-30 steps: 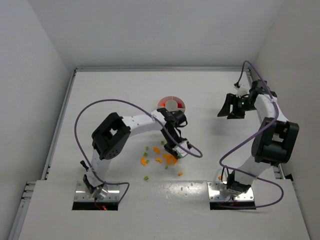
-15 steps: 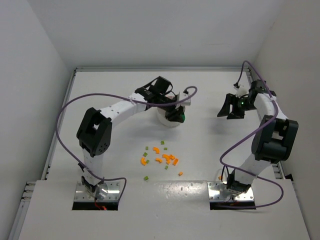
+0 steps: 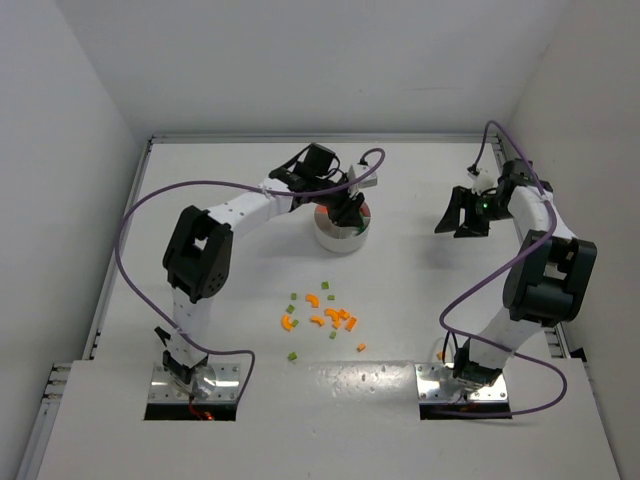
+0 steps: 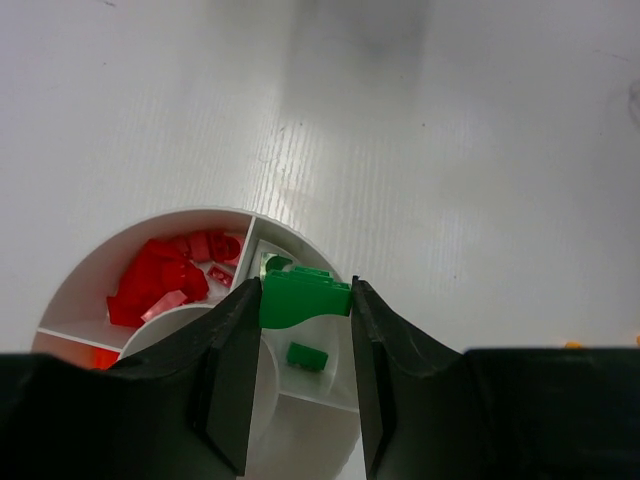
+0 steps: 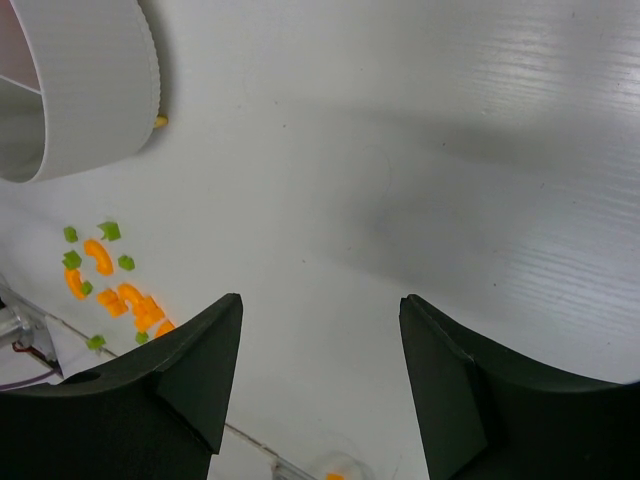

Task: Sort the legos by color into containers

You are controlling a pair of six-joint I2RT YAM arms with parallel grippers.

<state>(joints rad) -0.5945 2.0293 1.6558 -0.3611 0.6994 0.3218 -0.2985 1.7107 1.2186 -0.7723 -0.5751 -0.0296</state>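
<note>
One green lego in left pincer

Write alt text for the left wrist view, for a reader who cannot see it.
The left tool pinches a green lego between its two dark fingers, above a compartment of the round white dish where another green piece lies. The neighbouring compartment holds a heap of red legos; white table lies beyond.
</note>
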